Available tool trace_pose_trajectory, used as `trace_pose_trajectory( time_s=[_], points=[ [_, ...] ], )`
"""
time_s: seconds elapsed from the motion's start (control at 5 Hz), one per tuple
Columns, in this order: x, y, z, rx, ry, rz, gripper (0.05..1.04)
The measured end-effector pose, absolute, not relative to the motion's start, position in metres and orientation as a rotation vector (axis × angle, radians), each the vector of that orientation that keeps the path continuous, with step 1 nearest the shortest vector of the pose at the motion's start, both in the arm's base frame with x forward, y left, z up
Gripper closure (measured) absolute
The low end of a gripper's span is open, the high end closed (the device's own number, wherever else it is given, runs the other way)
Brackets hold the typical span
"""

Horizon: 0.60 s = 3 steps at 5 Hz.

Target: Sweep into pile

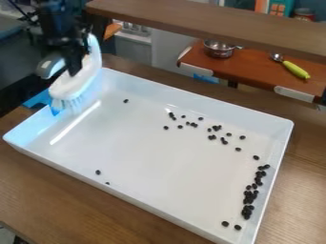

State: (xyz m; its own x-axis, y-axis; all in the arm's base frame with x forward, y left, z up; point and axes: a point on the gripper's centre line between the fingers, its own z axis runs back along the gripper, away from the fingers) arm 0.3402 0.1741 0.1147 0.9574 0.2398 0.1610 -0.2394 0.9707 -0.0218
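Observation:
At the upper left, the black gripper (75,64) is shut on a white brush (79,82), which it holds over the back left corner of the white tray (146,202). The brush's bristles point down near the tray's left wall; whether they touch it I cannot tell. Dark beans (248,198) lie clustered along the tray's right side. More beans (213,137) are scattered across the back right part, one bean (126,101) sits near the back left, and a bean (98,172) rests by the front left wall.
A wooden shelf (210,21) spans the top behind the tray. Beneath it, a metal pot (219,49) and a spoon with a green handle (296,70) rest on a reddish-brown board (251,68). The wooden table (38,190) surrounds the tray's front and right.

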Motion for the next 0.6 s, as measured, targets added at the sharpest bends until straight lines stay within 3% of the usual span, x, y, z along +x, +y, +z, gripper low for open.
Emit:
trace_pose_trajectory(
  time_s=[0.6],
  points=[
    [0.351, 0.176, 0.088, 0.067, -0.129, 0.270, 0.597]
  ],
)
